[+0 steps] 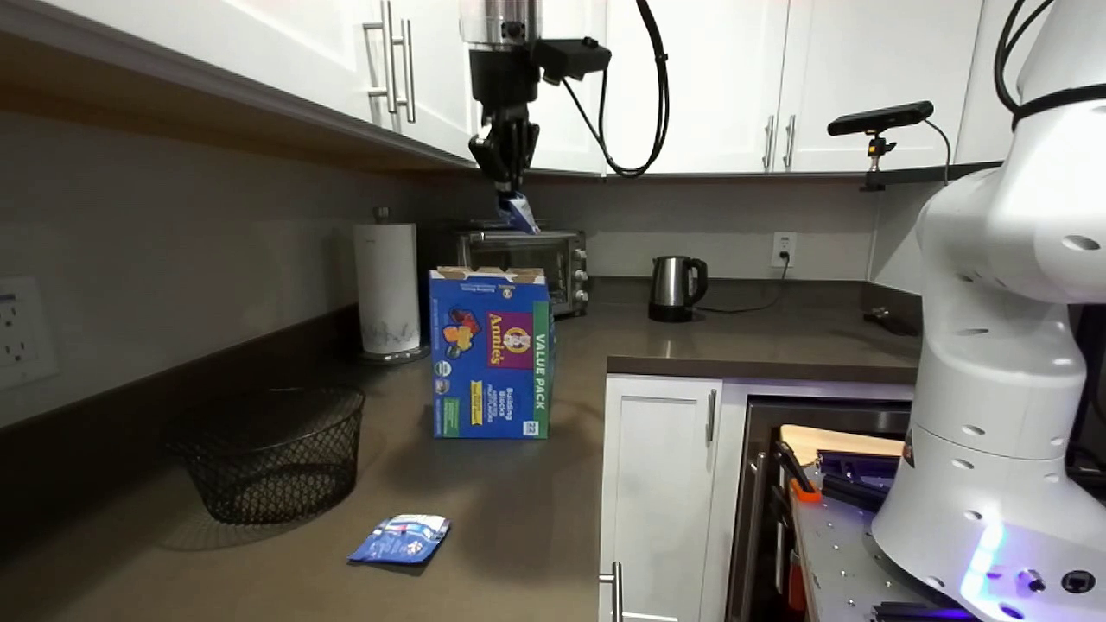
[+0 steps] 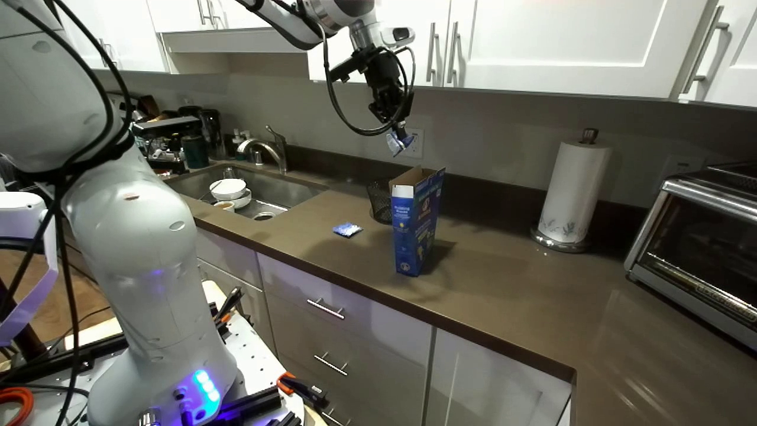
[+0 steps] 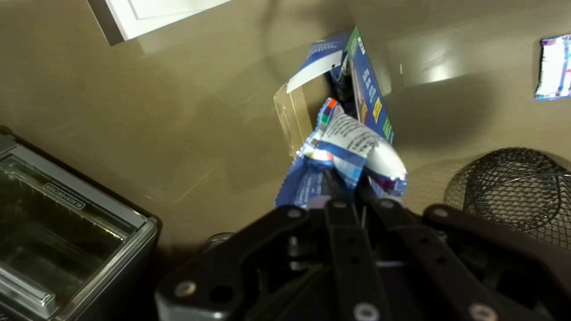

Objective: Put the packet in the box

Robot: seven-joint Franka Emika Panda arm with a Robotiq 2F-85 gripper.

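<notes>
In an exterior view the box (image 1: 492, 354) stands upright on the bench (image 1: 518, 553), printed front showing, top open. Above the box hangs the claw (image 1: 510, 187), clamped on the packet (image 1: 518, 213), which tilts downward and is apart from the box. The basket (image 1: 276, 479) sits in front of the box and to its left; a loose packet (image 1: 402, 540) lies in front of the box. The roll (image 1: 389, 285) stands behind the box to its left, the oven (image 1: 557, 259) behind the box, the kettle (image 1: 671, 285) behind and to its right.

In an exterior view the box shows a narrow side; the held packet is above its open top, toward the left. The basket is partly hidden behind the box. The loose packet lies left of the box, with the sink (image 2: 295, 192) and its white dishes (image 2: 229, 189) farther left. Roll and oven are to its right.

In the wrist view the claw pinches the creased packet, which covers part of the box's opening. The basket is at the box's lower right, the oven at its lower left.
</notes>
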